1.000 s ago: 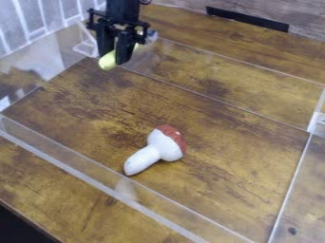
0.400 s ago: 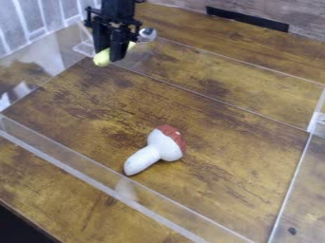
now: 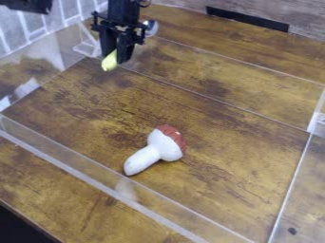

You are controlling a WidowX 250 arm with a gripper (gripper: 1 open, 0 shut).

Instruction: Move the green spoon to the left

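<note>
- Brown wood-grain table [image 3: 216, 95], streaked with darker grain.
- Clear low wall [image 3: 108, 180] along the near side, more at right and back.
- Grey brick-patterned wall [image 3: 38, 21] at the back left corner.
- Black gripper [image 3: 116, 45] near that corner, clenched, the spoon [image 3: 110, 62] at its tips.
- Mushroom [image 3: 156, 150] lying nearer the front, red cap toward the back right.

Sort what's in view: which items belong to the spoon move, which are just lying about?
Part of the job:
- green spoon, its yellow-green end showing at the gripper
- gripper, shut, at the spoon

Just lying about:
- toy mushroom, white stem, red-brown cap, on its side on the wooden surface
</note>
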